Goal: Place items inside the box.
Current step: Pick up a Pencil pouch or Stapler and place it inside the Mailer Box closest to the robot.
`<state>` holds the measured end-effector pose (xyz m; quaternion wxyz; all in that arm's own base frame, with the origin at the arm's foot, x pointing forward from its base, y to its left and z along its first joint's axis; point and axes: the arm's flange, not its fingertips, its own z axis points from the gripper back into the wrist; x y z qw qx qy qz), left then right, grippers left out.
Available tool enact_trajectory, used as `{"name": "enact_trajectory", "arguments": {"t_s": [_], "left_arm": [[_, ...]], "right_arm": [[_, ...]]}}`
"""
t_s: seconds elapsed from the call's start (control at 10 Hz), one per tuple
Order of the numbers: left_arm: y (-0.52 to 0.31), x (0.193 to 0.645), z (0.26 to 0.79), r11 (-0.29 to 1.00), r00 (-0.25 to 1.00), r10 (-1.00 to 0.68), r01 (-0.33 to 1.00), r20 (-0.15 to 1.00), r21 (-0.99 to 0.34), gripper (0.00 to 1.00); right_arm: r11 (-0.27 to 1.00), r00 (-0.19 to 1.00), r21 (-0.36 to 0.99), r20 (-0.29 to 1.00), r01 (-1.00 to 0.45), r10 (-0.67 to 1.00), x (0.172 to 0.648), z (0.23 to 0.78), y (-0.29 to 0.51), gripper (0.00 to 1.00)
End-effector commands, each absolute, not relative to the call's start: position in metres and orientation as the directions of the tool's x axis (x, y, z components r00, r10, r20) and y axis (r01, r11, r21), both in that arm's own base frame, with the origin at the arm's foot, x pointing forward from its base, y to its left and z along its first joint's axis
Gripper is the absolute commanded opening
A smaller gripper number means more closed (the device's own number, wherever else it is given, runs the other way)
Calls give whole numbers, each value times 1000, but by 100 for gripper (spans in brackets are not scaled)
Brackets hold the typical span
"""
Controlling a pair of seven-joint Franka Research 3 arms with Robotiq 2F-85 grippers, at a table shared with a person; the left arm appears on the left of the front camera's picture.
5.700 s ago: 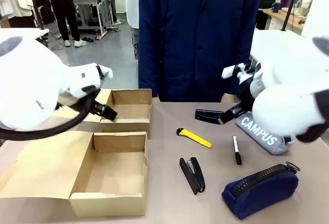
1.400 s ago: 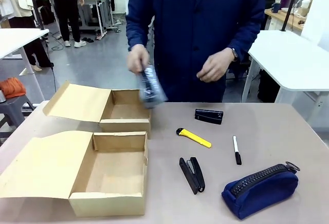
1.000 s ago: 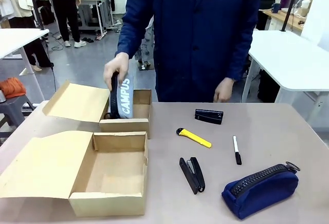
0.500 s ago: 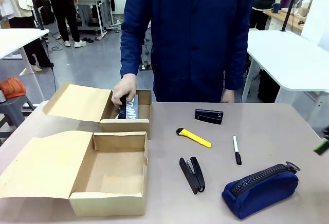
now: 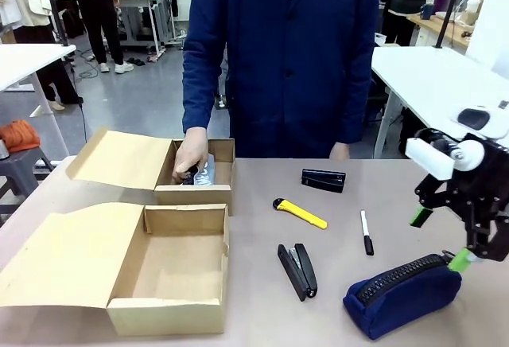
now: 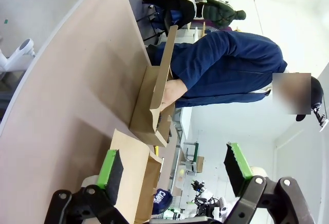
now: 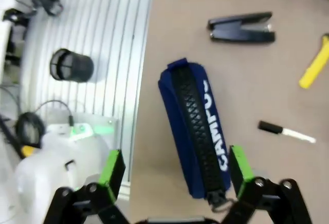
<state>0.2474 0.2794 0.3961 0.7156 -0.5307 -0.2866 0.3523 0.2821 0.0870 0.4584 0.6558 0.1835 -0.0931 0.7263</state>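
My right gripper (image 5: pixel 440 239) hangs open just above the right end of the navy zip pouch (image 5: pixel 402 295) at the table's front right. From the right wrist, that pouch (image 7: pixel 198 126) with white lettering lies lengthwise between the open fingers (image 7: pixel 112 170). Farther out lie the black stapler (image 5: pixel 297 270), yellow utility knife (image 5: pixel 300 213), marker (image 5: pixel 366 232) and small black case (image 5: pixel 323 180). The person's hand (image 5: pixel 191 156) rests on a grey pouch (image 5: pixel 204 175) inside the far cardboard box (image 5: pixel 195 196). My left gripper (image 6: pixel 172 167) is open and holds nothing.
A second, larger open cardboard box (image 5: pixel 167 315) stands at the front left with its lid flap spread leftward. The table's edge (image 7: pixel 145 80) runs close beside the navy pouch. The person stands at the far side, the other hand (image 5: pixel 340 151) at the table edge.
The person has lowered the grey pouch into the far box and keeps a hand on it. My right arm has come in from the right, over the navy pouch.
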Motion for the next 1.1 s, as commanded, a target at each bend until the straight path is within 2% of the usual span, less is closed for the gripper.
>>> {"name": "enact_trajectory", "arguments": {"t_s": [0.0,0.1,0.2,0.7,1.0], "left_arm": [[279,248,395,190,587,808,-168,57,-967,100],[279,248,395,190,587,808,-168,57,-967,100],[279,248,395,190,587,808,-168,57,-967,100],[279,248,395,190,587,808,-168,57,-967,100],[279,248,395,190,587,808,-168,57,-967,100]], "right_arm": [[-144,-103,88,363,-986,926,281,457,103,100],[-264,-238,77,251,-961,938,275,442,124,100],[-299,-274,77,239,-951,932,281,424,134,100],[-215,-215,178,19,-960,976,293,341,146,100],[-187,-204,199,-68,-962,977,284,315,144,100]]}}
